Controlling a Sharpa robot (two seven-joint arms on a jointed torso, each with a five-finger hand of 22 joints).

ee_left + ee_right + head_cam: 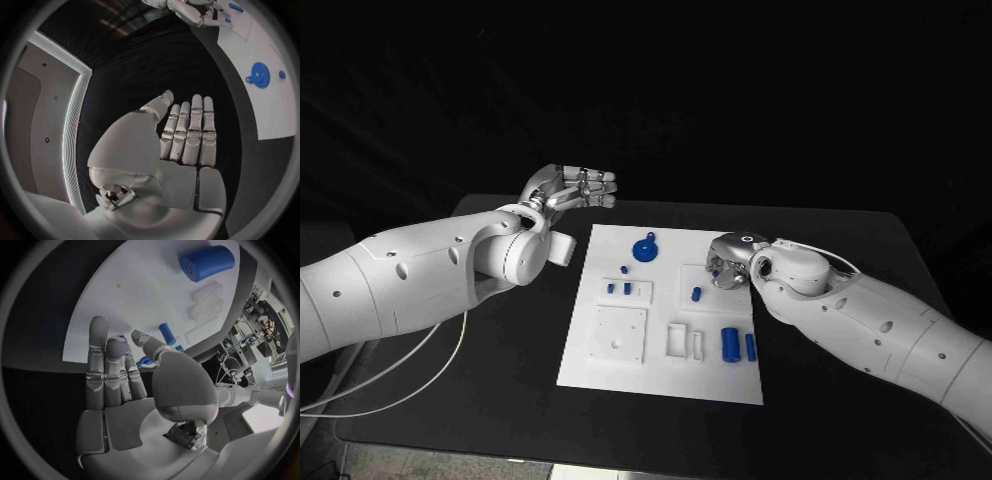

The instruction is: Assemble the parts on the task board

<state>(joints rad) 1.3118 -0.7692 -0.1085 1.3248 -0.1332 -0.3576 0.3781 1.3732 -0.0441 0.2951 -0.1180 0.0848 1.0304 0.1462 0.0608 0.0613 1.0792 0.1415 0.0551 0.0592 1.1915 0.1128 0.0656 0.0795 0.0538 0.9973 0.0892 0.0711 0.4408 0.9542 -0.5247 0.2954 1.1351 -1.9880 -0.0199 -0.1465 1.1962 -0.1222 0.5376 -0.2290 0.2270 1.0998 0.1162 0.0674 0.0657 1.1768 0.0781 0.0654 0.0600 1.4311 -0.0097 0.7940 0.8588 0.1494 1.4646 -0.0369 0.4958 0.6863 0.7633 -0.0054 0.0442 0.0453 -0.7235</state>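
A black table (473, 400) in a dark room carries the white task board (625, 375) with blue parts (731, 343). The left hand (571, 188) hovers empty, fingers straight; the right hand (728, 262), fingers curled, holds nothing over the board's right edge.

Head camera high above the near table edge, looking down on the whole task board (661, 345), wrist cameras close behind each palm, left facing across the table, right facing the board, all sharing that board

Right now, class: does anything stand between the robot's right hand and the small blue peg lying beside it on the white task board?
Nothing visible does: the right hand hovers beside the small blue peg, bare white task board between.
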